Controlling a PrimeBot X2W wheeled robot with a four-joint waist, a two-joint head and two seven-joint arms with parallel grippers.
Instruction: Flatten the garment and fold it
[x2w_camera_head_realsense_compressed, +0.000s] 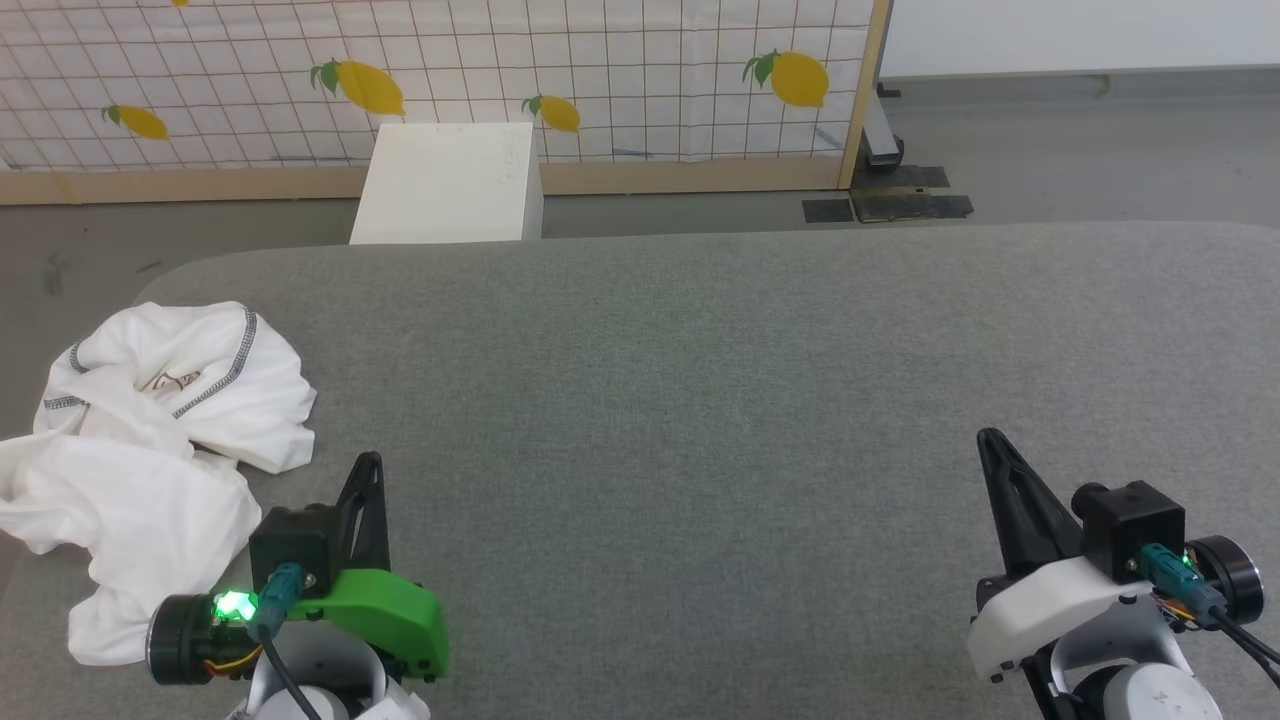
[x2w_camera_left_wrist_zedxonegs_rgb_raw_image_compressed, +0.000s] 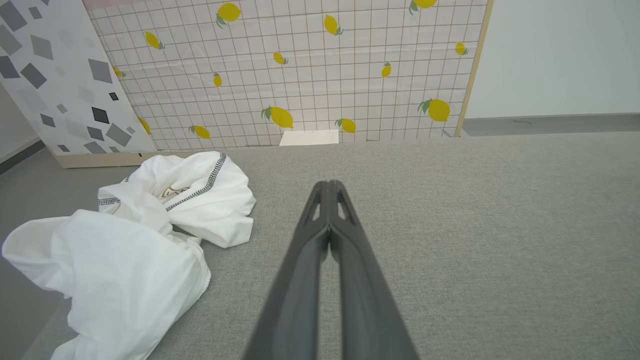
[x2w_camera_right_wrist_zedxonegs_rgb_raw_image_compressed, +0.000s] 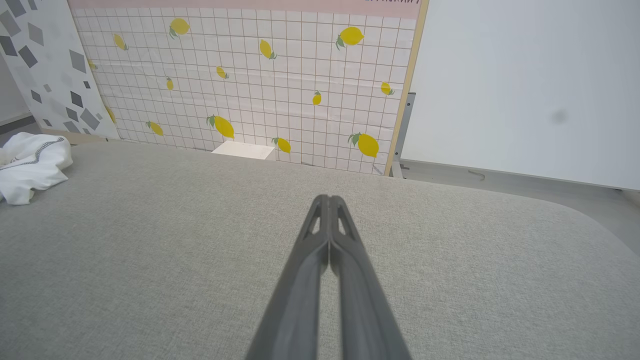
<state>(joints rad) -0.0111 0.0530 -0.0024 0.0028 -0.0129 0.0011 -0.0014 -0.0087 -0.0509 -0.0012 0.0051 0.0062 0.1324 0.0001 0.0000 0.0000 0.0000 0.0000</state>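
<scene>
Crumpled garment (x2w_camera_head_realsense_compressed: 150, 440) beside closed left gripper (x2w_camera_left_wrist_zedxonegs_rgb_raw_image_compressed: 330, 187), untouched; right gripper (x2w_camera_right_wrist_zedxonegs_rgb_raw_image_compressed: 330, 201) closed, well apart

Staged robot test space, lemon-print backdrop panel (x2w_camera_head_realsense_compressed: 600, 80), grey padded table (x2w_camera_head_realsense_compressed: 750, 400), bare grey floor (x2w_camera_head_realsense_compressed: 1080, 150)

I've got a grey cloth-covered table (x2w_camera_head_realsense_compressed: 700, 400) in front of me, with a white box (x2w_camera_head_realsense_compressed: 450, 185) just beyond its far edge. Behind the box stands a lemon-print screen (x2w_camera_head_realsense_compressed: 600, 80), and beside that a panel with grey diamonds (x2w_camera_left_wrist_zedxonegs_rgb_raw_image_compressed: 45, 75).

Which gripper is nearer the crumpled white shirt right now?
Left. The left gripper sits close beside the shirt, just off its right edge, not touching; the right gripper is far across the grey surface.
</scene>
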